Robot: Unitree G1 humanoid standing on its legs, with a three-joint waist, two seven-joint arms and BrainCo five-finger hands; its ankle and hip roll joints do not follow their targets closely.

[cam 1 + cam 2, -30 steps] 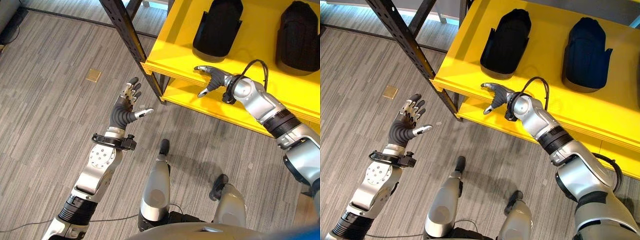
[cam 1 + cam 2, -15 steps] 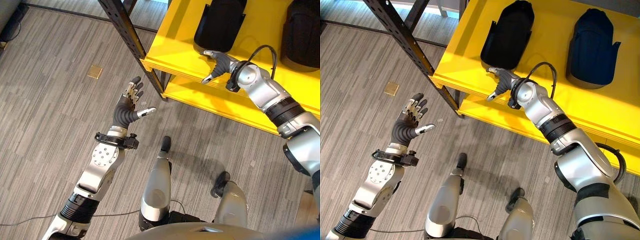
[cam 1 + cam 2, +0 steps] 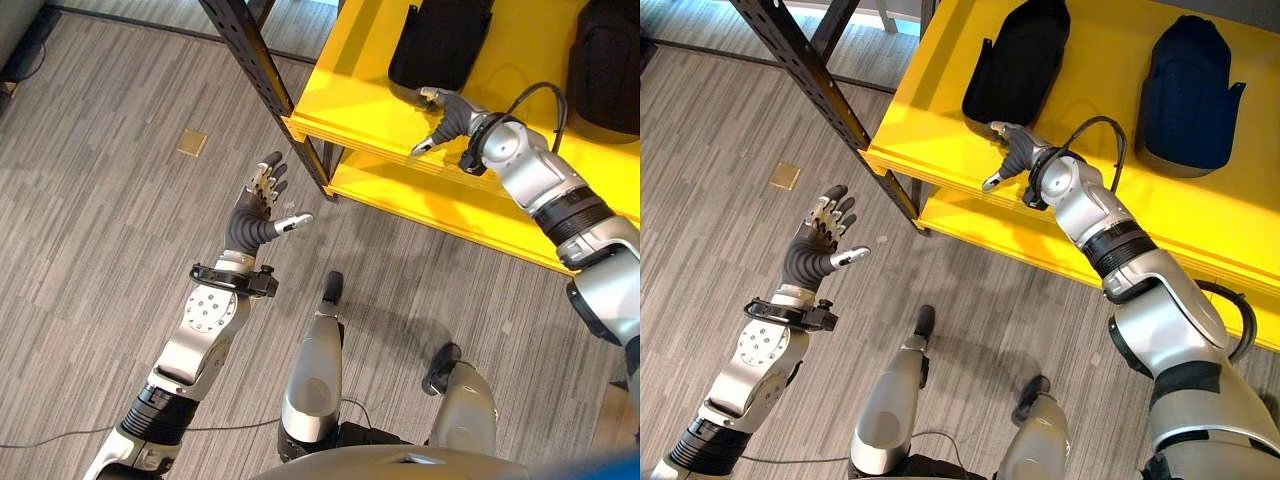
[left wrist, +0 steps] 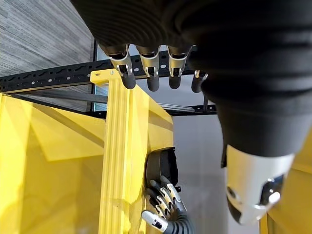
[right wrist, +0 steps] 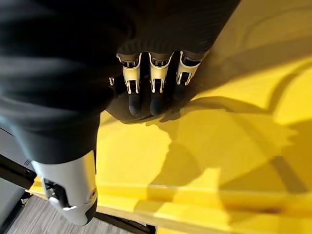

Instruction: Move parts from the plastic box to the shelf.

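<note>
Two black moulded parts lie on the yellow shelf (image 3: 345, 95): one (image 3: 440, 45) near its left end, another (image 3: 605, 60) further right. My right hand (image 3: 447, 112) reaches over the shelf's front edge, open, with its straight fingers (image 5: 152, 80) just at the near end of the left part and the thumb held apart. It holds nothing. My left hand (image 3: 253, 217) hangs open and empty over the floor, left of the shelf's corner, palm towards the shelf.
A black perforated upright (image 3: 255, 65) stands at the shelf's left corner, between my two hands. A lower yellow shelf (image 3: 420, 195) shows beneath the top one. A small brass plate (image 3: 191, 143) is set in the grey plank floor.
My right hand has moved further over the shelf, up to the near end of the left black part. The left hand has stayed in place.
</note>
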